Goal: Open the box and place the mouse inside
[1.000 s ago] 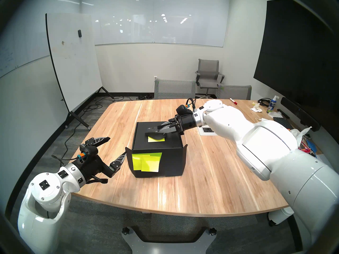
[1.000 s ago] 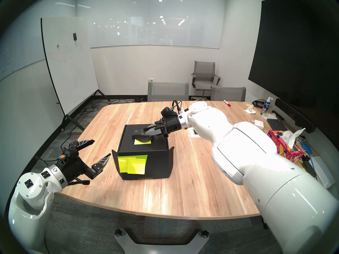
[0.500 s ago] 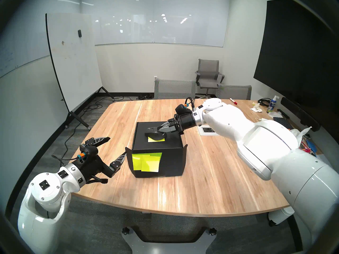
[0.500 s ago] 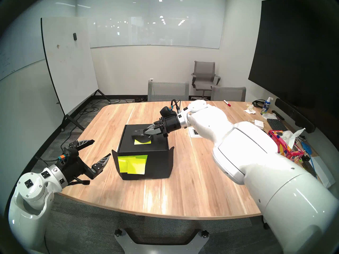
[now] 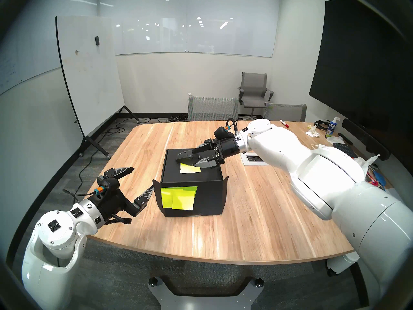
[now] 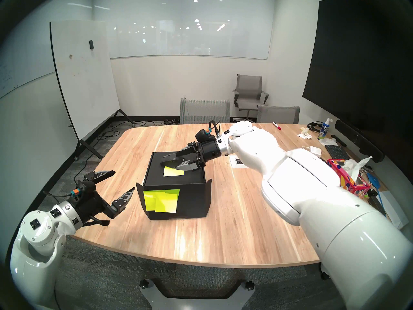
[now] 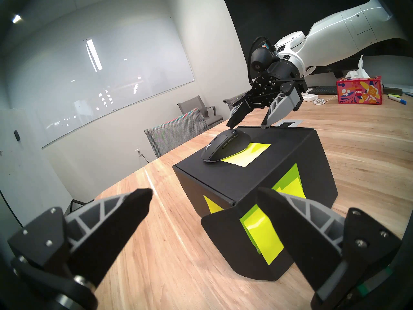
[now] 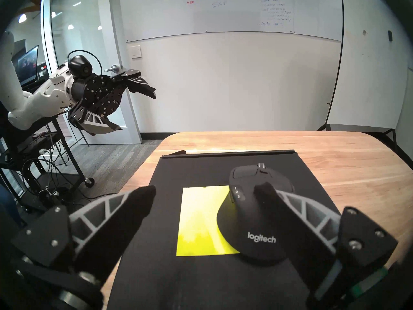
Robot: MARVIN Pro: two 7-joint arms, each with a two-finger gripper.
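You could read "logitech" in pale letters on the mouse (image 8: 257, 215), which lay on the closed box (image 5: 192, 179) lid, half over a yellow note (image 8: 199, 222). Its long axis ran away from the right tool (image 5: 197, 159), wheel end toward the far bench (image 5: 245, 224) edge. Your right tool stood released astride it; your left tool (image 5: 143, 178) gaped wide, grasping nothing, beside the box.

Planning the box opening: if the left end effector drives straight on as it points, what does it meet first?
Most likely the box, at its splayed side flap by the near corner, right ahead of the left end effector's open fingers. Depth is uncertain; the mouse sits higher, out of line.
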